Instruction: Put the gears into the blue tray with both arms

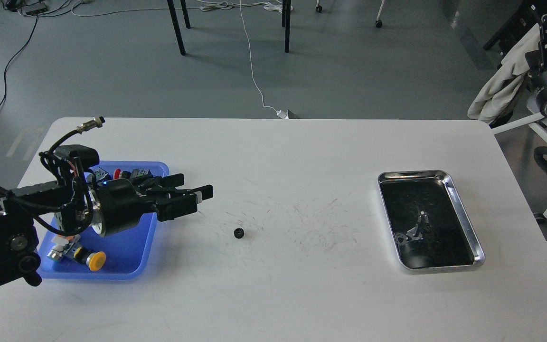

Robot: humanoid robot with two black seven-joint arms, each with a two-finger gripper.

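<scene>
Just one gear [239, 232] shows, lying flat on the bare desk [302, 156], a little right of the blue tray [131, 247] and just past the left pincer [197, 197]. That pincer hangs over the tray's right edge, fingers a little apart, gripping nothing. The right pincer is raised at the far right. Small, hard and light, the gear looks likely to skid or flip if nudged; I'd pinch it from above across its toothed rim, which should give the fingers some bite.
</scene>
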